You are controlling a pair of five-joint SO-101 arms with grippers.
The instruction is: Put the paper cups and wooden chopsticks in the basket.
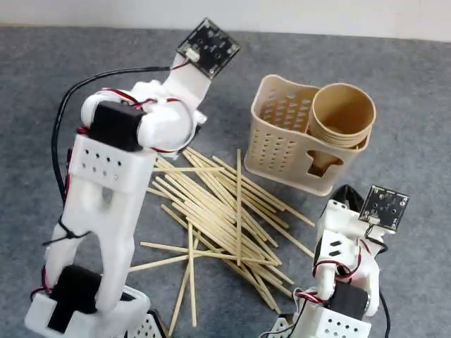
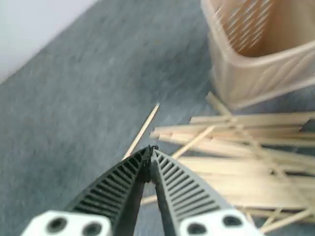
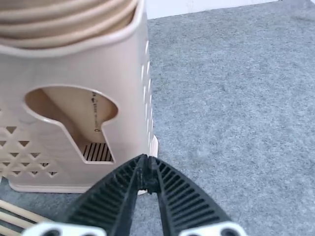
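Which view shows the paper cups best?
High view: it looks down into the stacked paper cups in the basket. The right wrist view catches their rims and, through the cutout, a cup wall. In the left wrist view a tan patch inside may be them.

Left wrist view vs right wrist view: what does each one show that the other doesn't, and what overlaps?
Left wrist view: the left gripper, shut, by the spread pile of wooden chopsticks on the grey mat, with one stray stick off to its side. Right wrist view: the right gripper, shut, facing the handle cutout of the basket, and the paper cups stacked inside. Shared: the basket, the mat, and chopsticks, though the right wrist view catches just a few ends by the basket's base.
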